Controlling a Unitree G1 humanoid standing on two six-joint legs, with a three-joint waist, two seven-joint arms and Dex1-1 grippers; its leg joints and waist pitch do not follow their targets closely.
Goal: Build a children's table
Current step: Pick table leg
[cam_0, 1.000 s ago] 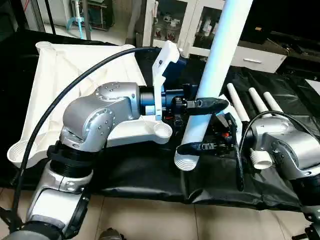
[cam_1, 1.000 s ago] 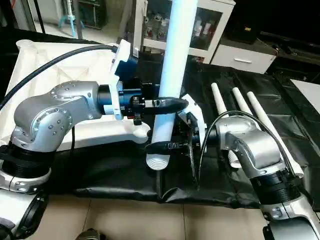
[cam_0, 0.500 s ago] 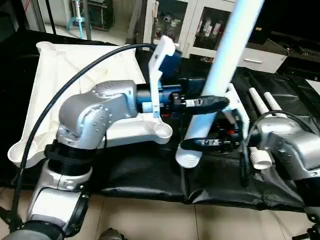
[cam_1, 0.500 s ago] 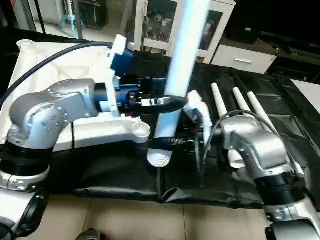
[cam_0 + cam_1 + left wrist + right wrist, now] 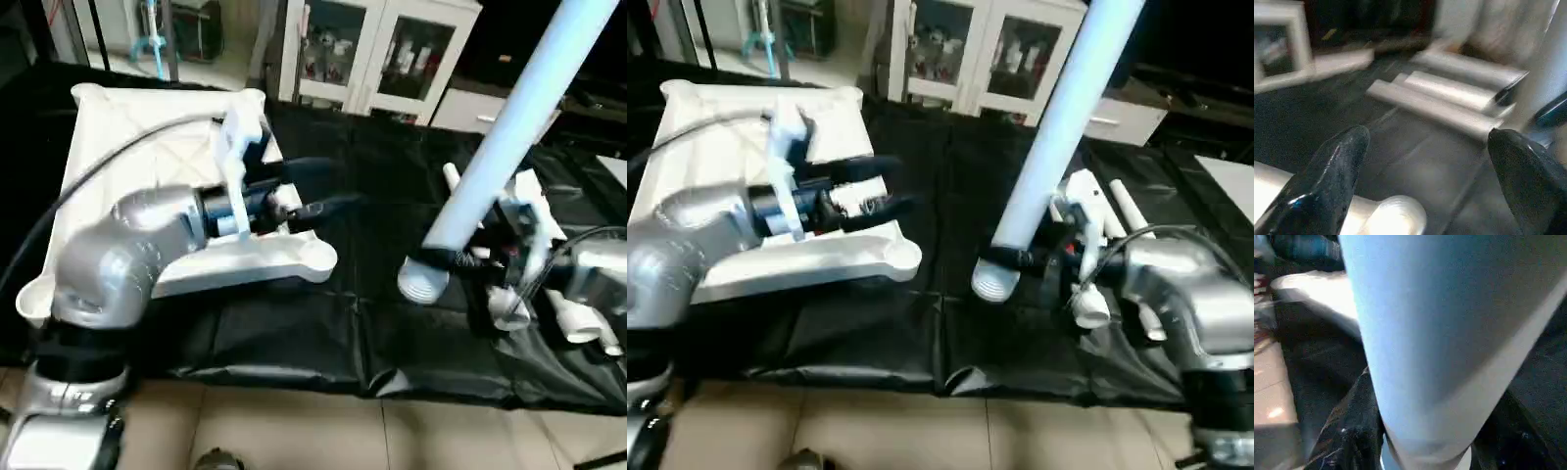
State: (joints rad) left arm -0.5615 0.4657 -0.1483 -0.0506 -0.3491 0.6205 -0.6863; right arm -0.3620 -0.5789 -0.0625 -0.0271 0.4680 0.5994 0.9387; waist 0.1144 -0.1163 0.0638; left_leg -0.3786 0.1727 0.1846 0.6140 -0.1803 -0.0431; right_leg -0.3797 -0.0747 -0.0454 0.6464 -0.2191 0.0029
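**Right gripper holds one leg aloft; left gripper spread and empty over the top**

You have the right gripper [image 5: 460, 257] clamped around the lower end of a long tapered white tube leg [image 5: 509, 127], just above its ribbed open end. The leg is clear of the cloth and leans up and away toward the cabinets.

Your left gripper [image 5: 318, 189] stands with its two black fingers [image 5: 1332, 181] spread wide and nothing between them. It hangs over the near right corner of the white plastic rectangular table top [image 5: 127, 147], which lies upside down on the black-cloth-covered work table [image 5: 294, 333] with its X-ribbed underside facing up. The rounded corner lobe [image 5: 315, 258] sits just below the fingers; whether they touch it you cannot tell.

Further white tube legs [image 5: 1449, 100] lie side by side on the cloth to the right, beyond the held leg. Glass-fronted white cabinets [image 5: 377, 49] stand behind the work table.
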